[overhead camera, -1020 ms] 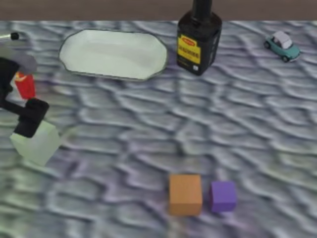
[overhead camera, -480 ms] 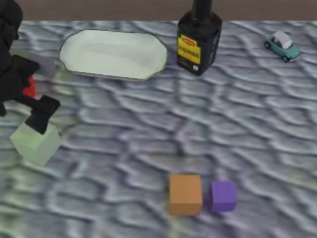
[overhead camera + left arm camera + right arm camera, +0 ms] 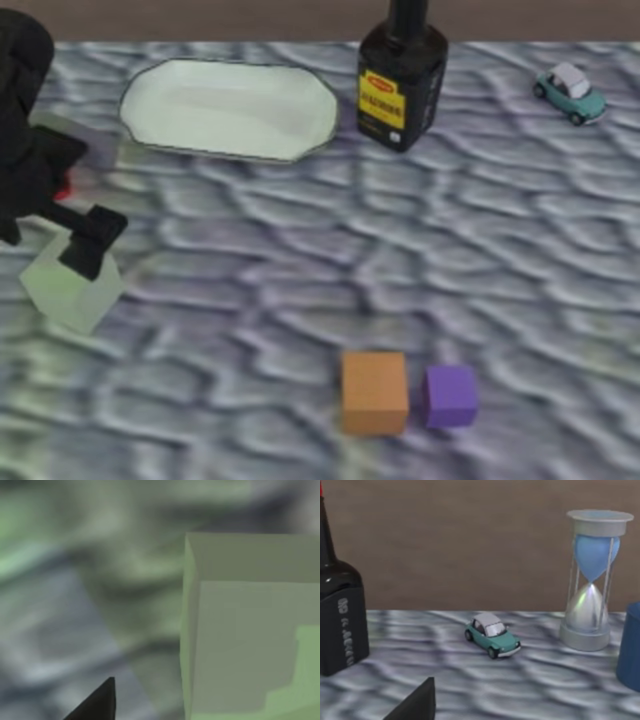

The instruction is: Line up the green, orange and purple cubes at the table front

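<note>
The pale green cube (image 3: 70, 288) rests at the table's left side, turned at an angle. My left gripper (image 3: 72, 258) hangs over its far edge, open; one dark finger (image 3: 92, 238) shows beside the cube. In the left wrist view the green cube (image 3: 250, 630) fills one side, with a fingertip (image 3: 100, 705) apart from its edge. The orange cube (image 3: 374, 392) and the smaller purple cube (image 3: 450, 396) sit side by side, a small gap between them, near the table front (image 3: 250, 440). My right gripper is out of the top view; only one of its fingertips (image 3: 420, 702) shows, off to one side.
A white oval tray (image 3: 228, 108), a dark bottle (image 3: 400, 85) and a teal toy car (image 3: 570, 92) stand along the back. A small red object (image 3: 63, 186) peeks from behind the left arm. An hourglass (image 3: 592, 580) and a blue object (image 3: 631, 645) are near the car.
My left arm has moved a little further in from the left edge, and its gripper has shifted slightly right over the green cube. None of the cubes has moved.
</note>
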